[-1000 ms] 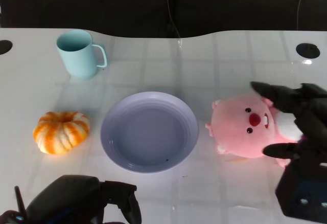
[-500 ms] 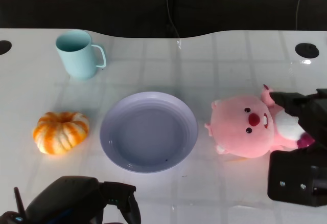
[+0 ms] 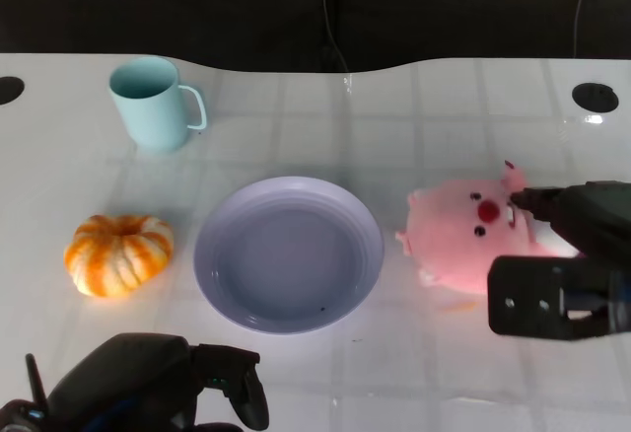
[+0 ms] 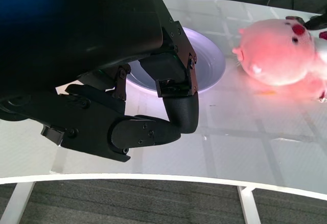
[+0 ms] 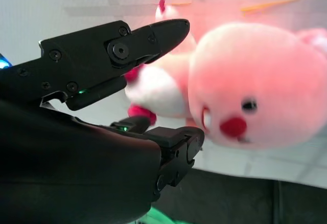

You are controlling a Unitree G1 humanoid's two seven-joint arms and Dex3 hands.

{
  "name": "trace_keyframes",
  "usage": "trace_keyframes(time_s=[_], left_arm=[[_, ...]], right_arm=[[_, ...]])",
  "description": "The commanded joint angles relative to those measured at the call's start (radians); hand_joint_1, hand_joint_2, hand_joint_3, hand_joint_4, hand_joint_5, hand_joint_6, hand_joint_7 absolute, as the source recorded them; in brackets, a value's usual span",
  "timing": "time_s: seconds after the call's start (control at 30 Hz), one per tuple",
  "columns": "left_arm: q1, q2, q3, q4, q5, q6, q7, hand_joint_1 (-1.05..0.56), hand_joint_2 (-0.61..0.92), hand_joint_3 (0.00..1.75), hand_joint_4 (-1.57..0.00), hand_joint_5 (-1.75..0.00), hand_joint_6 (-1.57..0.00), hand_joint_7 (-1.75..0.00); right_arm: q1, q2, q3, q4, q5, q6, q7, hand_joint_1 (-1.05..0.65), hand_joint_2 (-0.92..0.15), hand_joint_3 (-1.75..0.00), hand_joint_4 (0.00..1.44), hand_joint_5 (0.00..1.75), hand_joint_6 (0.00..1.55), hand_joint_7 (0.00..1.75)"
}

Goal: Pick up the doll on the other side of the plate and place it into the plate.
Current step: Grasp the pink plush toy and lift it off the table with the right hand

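**A:** So what's changed in the last second? The black right hand (image 3: 557,254) was sitting over the back half of the soft pink plush doll with the red nose (image 3: 463,240), and now it has dropped lower and slid in toward the doll's face. It covers part of the body in the head view.

**B:** Yeah, looks like it's closing in for the grab. Is it actually gripping though?

**A:** Can't tell honestly. In the right wrist view the fingers (image 5: 153,35) bracket the doll (image 5: 250,86), one over the top and one under, but I can't see a real squeeze.

**B:** And the doll hasn't gone anywhere?

**A:** Nope, it lies on the white desk (image 3: 444,116) at centre right of the frame, just beside the round lavender plate (image 3: 288,254), not in it. Face is tipped up a bit.

**B:** Left hand?

**A:** The left hand (image 3: 158,393) is parked at lower left, fingers curled in around nothing.
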State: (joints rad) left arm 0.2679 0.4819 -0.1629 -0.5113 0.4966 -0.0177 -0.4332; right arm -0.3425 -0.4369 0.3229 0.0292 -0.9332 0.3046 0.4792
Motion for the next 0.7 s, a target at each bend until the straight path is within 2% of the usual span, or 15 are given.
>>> trace_keyframes(time_s=[0.03, 0.2, 0.4, 0.5, 0.63, 0.7], left_arm=[[0.0, 0.02, 0.01, 0.003, -0.008, 0.001, -0.01, -0.35, 0.92, 0.4, -0.67, -1.4, -0.7, -0.97], [0.009, 0.019, 0.007, -0.002, 0.004, 0.002, -0.007, -0.36, 0.92, 0.42, -0.66, -1.38, -0.69, -0.96], [0.019, 0.014, 0.008, -0.022, 0.0, 0.01, -0.008, -0.36, 0.92, 0.42, -0.66, -1.43, -0.69, -0.96], [0.024, 0.013, 0.007, -0.032, 0.001, 0.014, -0.009, -0.35, 0.92, 0.41, -0.66, -1.44, -0.69, -0.97], [0.025, 0.008, -0.003, -0.043, 0.009, 0.024, -0.011, -0.35, 0.92, 0.41, -0.66, -1.45, -0.7, -0.98], [0.025, 0.005, -0.01, -0.048, 0.014, 0.033, -0.011, -0.35, 0.92, 0.41, -0.66, -1.45, -0.7, -0.98]], right_arm=[[-0.057, 0.017, 0.021, 0.103, 0.015, 0.018, -0.001, -0.71, -0.92, -0.05, 0.28, 0.27, 0.33, 0.03], [-0.139, 0.057, 0.051, 0.281, 0.035, 0.019, -0.05, -0.69, -0.92, -0.09, 0.36, 0.27, 0.38, 0.04], [-0.254, 0.105, 0.102, 0.522, 0.049, 0.008, -0.125, -0.67, -0.92, -0.12, 0.38, 0.24, 0.48, 0.07], [-0.29, 0.125, 0.106, 0.616, 0.085, -0.037, -0.191, -0.63, -0.92, -0.11, 0.54, 0.19, 0.6, 0.05], [-0.316, 0.142, 0.095, 0.732, 0.144, -0.163, -0.338, -0.47, -0.92, -0.09, 0.88, 0.2, 0.88, 0.08], [-0.331, 0.148, 0.1, 0.785, 0.155, -0.199, -0.401, -0.39, -0.92, -0.11, 0.93, 0.18, 0.98, 0.09]])
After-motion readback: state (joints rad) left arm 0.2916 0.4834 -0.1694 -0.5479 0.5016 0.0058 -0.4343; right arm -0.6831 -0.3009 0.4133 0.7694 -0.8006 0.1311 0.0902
